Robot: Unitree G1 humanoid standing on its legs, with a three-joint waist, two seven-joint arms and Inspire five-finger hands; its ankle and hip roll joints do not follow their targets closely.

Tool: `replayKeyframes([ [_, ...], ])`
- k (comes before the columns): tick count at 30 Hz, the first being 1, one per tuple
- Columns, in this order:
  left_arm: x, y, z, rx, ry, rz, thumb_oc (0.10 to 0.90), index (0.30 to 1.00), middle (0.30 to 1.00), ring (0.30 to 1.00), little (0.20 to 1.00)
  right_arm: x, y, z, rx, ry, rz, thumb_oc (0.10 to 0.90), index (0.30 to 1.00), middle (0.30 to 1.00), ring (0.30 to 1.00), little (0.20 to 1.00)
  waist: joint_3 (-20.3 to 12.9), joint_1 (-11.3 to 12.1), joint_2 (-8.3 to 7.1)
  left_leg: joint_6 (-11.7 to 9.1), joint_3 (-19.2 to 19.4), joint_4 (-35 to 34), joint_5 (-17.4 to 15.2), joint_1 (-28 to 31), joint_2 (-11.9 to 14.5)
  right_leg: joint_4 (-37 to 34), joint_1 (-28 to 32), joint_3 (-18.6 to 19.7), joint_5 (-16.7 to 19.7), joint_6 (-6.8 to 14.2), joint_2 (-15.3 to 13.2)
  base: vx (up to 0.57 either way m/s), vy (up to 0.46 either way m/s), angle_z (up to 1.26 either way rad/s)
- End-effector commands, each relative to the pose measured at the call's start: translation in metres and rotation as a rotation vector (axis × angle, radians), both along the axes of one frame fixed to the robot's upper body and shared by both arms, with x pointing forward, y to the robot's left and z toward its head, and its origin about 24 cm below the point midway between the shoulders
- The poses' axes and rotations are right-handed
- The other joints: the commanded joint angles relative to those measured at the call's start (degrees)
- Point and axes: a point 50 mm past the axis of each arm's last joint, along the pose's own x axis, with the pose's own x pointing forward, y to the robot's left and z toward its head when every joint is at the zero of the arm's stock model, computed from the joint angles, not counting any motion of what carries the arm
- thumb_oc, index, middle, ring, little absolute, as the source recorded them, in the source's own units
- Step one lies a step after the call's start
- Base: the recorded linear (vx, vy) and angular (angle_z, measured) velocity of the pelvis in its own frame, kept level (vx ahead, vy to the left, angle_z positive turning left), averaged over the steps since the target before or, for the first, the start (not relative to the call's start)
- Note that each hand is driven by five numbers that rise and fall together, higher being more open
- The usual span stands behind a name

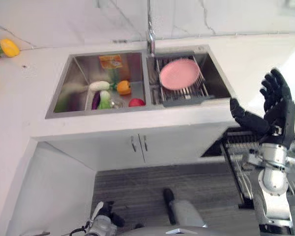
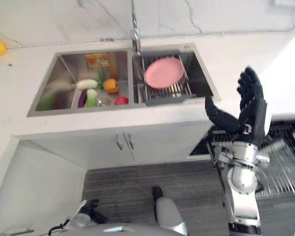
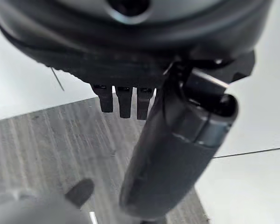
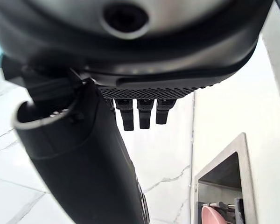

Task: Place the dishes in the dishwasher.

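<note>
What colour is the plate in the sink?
Pink. The plate lies on the sink's rack, best seen in the left eye view.

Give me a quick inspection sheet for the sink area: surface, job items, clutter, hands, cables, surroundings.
Surface: white counter with a double sink.
Job's things: one pink plate lying on a wire rack in the sink's right basin; dishwasher rack pulled out at lower right.
Clutter: vegetables in the left basin; a yellow pepper on the counter at far left.
Hands: right hand raised, open, holding nothing, apart from the plate; left hand low over the floor, fingers straight.
Cables: nothing seen.
Surroundings: cabinet doors below the sink, striped grey floor.
</note>
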Motion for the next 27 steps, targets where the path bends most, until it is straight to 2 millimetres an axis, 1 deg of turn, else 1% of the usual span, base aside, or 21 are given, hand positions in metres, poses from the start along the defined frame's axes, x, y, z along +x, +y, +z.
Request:
replayKeyframes([
  [1, 0.01, -0.013, 0.001, -0.058, -0.044, 0.083, 0.8, 0.9, 0.9, 0.9, 0.9, -0.011, 0.005, 0.077, -0.166, -0.377, 0.081, 0.8, 0.9, 0.9, 0.9, 0.9, 2.8, 2.68, -0.02, -3.75, -3.36, 13.84, 11.52, -2.0, 5.59, -17.12, 17.6, 0.52, 3.56, 2.73, -0.04, 0.19, -0.283, 0.41],
  [2, 0.01, -0.013, 0.001, -0.058, -0.045, 0.083, 0.8, 0.9, 0.9, 0.9, 0.9, -0.011, 0.005, 0.077, -0.165, -0.378, 0.081, 0.8, 0.9, 0.9, 0.9, 0.9, 2.75, 2.6, -0.15, -3.68, -3.4, 13.84, 11.81, -2.29, 5.48, -17.13, 17.37, 0.46, 3.77, 2.71, -0.15, 0.18, -0.213, -0.18],
  [3, 0.011, -0.012, 0.002, -0.05, -0.052, 0.105, 0.8, 0.9, 0.9, 0.9, 0.9, -0.008, 0.007, 0.077, -0.154, -0.374, 0.097, 0.8, 0.9, 0.9, 0.9, 0.9, 2.99, 3.39, -0.72, -3.26, -5.38, 15.71, 11.39, -3.8, 3.5, -17.6, 17.91, 1.29, 3.74, 2.38, -0.67, 0.1, -0.057, -0.48],
  [4, 0.011, -0.013, 0.002, -0.052, -0.052, 0.109, 0.8, 0.9, 0.9, 0.9, 0.9, -0.006, 0.005, 0.074, -0.148, -0.353, 0.089, 0.8, 0.9, 0.9, 0.9, 0.9, 2.98, 3.41, -0.6, -2.68, -5.7, 14.54, 10.75, -4.83, 3.4, -18.23, 18.69, 1.37, 3.41, 2.58, -0.81, 0.29, -0.021, -0.7],
  [5, 0.011, -0.013, 0.002, -0.047, -0.063, 0.099, 0.8, 0.9, 0.9, 0.9, 0.9, -0.002, 0.008, 0.072, -0.152, -0.337, 0.105, 0.8, 0.9, 0.9, 0.9, 0.9, 2.39, 4.35, 0.45, -1.27, -7.38, 5.49, 8.88, -6.89, 2.54, -19.08, 19.37, 2.24, 3.22, 3.61, -0.78, 0.25, 0.036, -0.68],
  [6, 0.01, -0.014, 0.002, -0.047, -0.061, 0.098, 0.8, 0.9, 0.9, 0.9, 0.9, -0.002, 0.008, 0.072, -0.153, -0.335, 0.105, 0.8, 0.9, 0.9, 0.9, 0.9, 2.3, 4.56, 0.33, -1.14, -7.02, 4.79, 8.89, -6.3, 2.26, -19.08, 19.52, 2.46, 3.01, 3.75, -1.07, 0.27, 0.106, -0.81],
  [7, 0.011, -0.014, 0.002, -0.047, -0.07, 0.093, 0.8, 0.9, 0.9, 0.9, 0.9, 0.0, 0.01, 0.072, -0.16, -0.331, 0.115, 0.8, 0.9, 0.9, 0.9, 0.9, 1.85, 4.87, 1.0, -0.17, -7.08, -2.21, 7.46, -5.66, 2.73, -19.15, 19.46, 2.65, 2.76, 4.48, -1.15, 0.22, 0.143, -1.18],
  [8, 0.002, -0.016, 0.0, -0.053, -0.05, 0.084, 0.8, 0.9, 0.9, 0.9, 0.9, 0.003, 0.01, 0.07, -0.189, -0.306, 0.111, 0.8, 0.9, 0.9, 0.9, 0.9, 1.21, 5.93, 1.79, 0.07, -9.52, -9.48, 7.93, -4.57, 2.14, -19.1, 19.64, 2.84, 2.38, 5.18, -1.06, 0.21, 0.137, -1.02],
  [9, 0.001, -0.016, 0.0, -0.054, -0.048, 0.084, 0.8, 0.9, 0.9, 0.9, 0.9, 0.003, 0.01, 0.07, -0.19, -0.305, 0.111, 0.8, 0.9, 0.9, 0.9, 0.9, 1.41, 5.92, 1.73, 0.1, -9.48, -9.83, 7.92, -3.99, 2.01, -19.11, 20.06, 2.83, 2.2, 5.23, -1.17, 0.18, 0.079, -0.88],
  [10, 0.002, -0.014, 0.0, -0.05, -0.051, 0.085, 0.8, 0.9, 0.9, 0.9, 0.9, 0.002, 0.012, 0.067, -0.213, -0.284, 0.124, 0.8, 0.9, 0.9, 0.9, 0.9, 1.26, 5.93, 1.98, -0.11, -9.97, -11.76, 8.98, -3.69, 2.13, -19.07, 19.9, 2.24, 1.75, 5.28, -0.87, 0.16, 0.033, -0.27],
  [11, -0.001, -0.011, -0.001, -0.042, -0.032, 0.082, 0.8, 0.9, 0.9, 0.9, 0.9, 0.002, 0.01, 0.064, -0.216, -0.262, 0.122, 0.8, 0.9, 0.9, 0.9, 0.9, -0.11, 5.54, 1.95, 0.43, -9.93, -16.12, 7.42, -0.87, 1.22, -18.99, 19.61, 1.72, 1.9, 5.64, -0.92, 0.16, 0.032, -0.47],
  [12, -0.001, -0.011, -0.001, -0.042, -0.031, 0.082, 0.8, 0.9, 0.9, 0.9, 0.9, 0.002, 0.01, 0.064, -0.216, -0.261, 0.122, 0.8, 0.9, 0.9, 0.9, 0.9, -0.11, 5.58, 1.94, 0.44, -9.87, -16.65, 7.62, -0.51, 1.17, -18.98, 19.71, 1.74, 1.83, 5.66, -0.94, 0.16, 0.045, -0.53],
  [13, -0.005, -0.009, -0.002, -0.039, -0.015, 0.087, 0.8, 0.9, 0.9, 0.9, 0.9, 0.001, 0.008, 0.062, -0.21, -0.252, 0.112, 0.8, 0.9, 0.9, 0.9, 0.9, -0.64, 5.47, 2.0, 0.53, -9.37, -18.42, 7.64, 1.1, 0.98, -18.9, 19.61, 1.38, 1.89, 5.75, -0.92, 0.1, 0.071, -0.51],
  [14, -0.007, -0.007, -0.003, -0.034, 0.0, 0.085, 0.8, 0.9, 0.9, 0.9, 0.9, 0.0, 0.008, 0.058, -0.189, -0.238, 0.106, 0.8, 0.9, 0.9, 0.9, 0.9, -1.51, 5.41, 2.24, 0.69, -8.88, -21.92, 8.57, 3.12, 0.73, -18.82, 19.04, 0.88, 2.5, 5.9, -0.81, 0.1, 0.07, -0.2],
  [16, -0.01, -0.005, -0.003, -0.028, 0.015, 0.07, 0.8, 0.9, 0.9, 0.9, 0.9, 0.001, 0.008, 0.055, -0.189, -0.221, 0.11, 0.8, 0.9, 0.9, 0.9, 0.9, -2.18, 5.48, 2.3, 0.84, -8.9, -23.65, 8.7, 4.16, 0.46, -18.94, 19.01, 0.48, 2.47, 6.09, -0.83, 0.09, 0.076, 0.27],
  [19, -0.011, 0.0, -0.003, -0.019, 0.019, 0.086, 0.8, 0.9, 0.9, 0.9, 0.9, 0.001, 0.008, 0.054, -0.196, -0.211, 0.11, 0.8, 0.9, 0.9, 0.9, 0.9, -2.38, 5.61, 2.09, 1.08, -9.15, -23.84, 8.32, 4.23, 0.33, -18.96, 18.9, 0.44, 2.65, 6.29, -0.98, 0.04, 0.042, 0.54],
  [20, -0.015, 0.001, -0.004, -0.016, 0.032, 0.101, 0.8, 0.9, 0.9, 0.9, 0.9, 0.0, 0.007, 0.053, -0.198, -0.205, 0.104, 0.8, 0.9, 0.9, 0.9, 0.9, -2.5, 5.77, 1.83, 1.17, -9.09, -23.84, 8.11, 4.14, 0.2, -18.98, 18.81, 0.24, 2.94, 6.54, -1.11, 0.04, 0.035, 0.48],
  [22, -0.014, 0.001, -0.004, -0.019, 0.03, 0.091, 0.8, 0.9, 0.9, 0.9, 0.9, -0.001, 0.007, 0.052, -0.195, -0.203, 0.105, 0.8, 0.9, 0.9, 0.9, 0.9, -2.6, 5.86, 1.66, 1.19, -9.06, -23.84, 7.92, 4.1, 0.03, -18.94, 18.79, -0.01, 3.08, 6.81, -1.32, 0.05, 0.04, 0.37],
  [23, -0.016, 0.001, -0.004, -0.019, 0.034, 0.084, 0.8, 0.9, 0.9, 0.9, 0.9, -0.001, 0.008, 0.052, -0.193, -0.204, 0.104, 0.8, 0.9, 0.9, 0.9, 0.9, -2.74, 5.94, 1.58, 1.23, -9.22, -23.84, 7.0, 4.45, -0.09, -19.01, 19.18, -0.16, 2.36, 6.95, -1.51, 0.01, 0.018, 0.2],
  [24, -0.015, 0.001, -0.004, -0.019, 0.033, 0.084, 0.8, 0.9, 0.9, 0.9, 0.9, -0.001, 0.008, 0.052, -0.192, -0.204, 0.104, 0.8, 0.9, 0.9, 0.9, 0.9, -2.63, 5.94, 1.55, 1.25, -9.19, -23.84, 7.64, 4.17, -0.05, -18.97, 18.89, -0.18, 2.91, 6.89, -1.47, 0.01, 0.02, 0.04],
  [27, -0.021, 0.002, -0.005, -0.02, 0.051, 0.085, 0.8, 0.9, 0.9, 0.9, 0.9, 0.0, 0.008, 0.051, -0.187, -0.201, 0.104, 0.8, 0.9, 0.9, 0.9, 0.9, -2.84, 6.26, 1.45, 1.56, -9.17, -23.84, 7.15, 4.3, -0.15, -19.18, 19.11, -0.02, 2.84, 7.2, -1.61, 0.02, 0.024, 0.03],
])
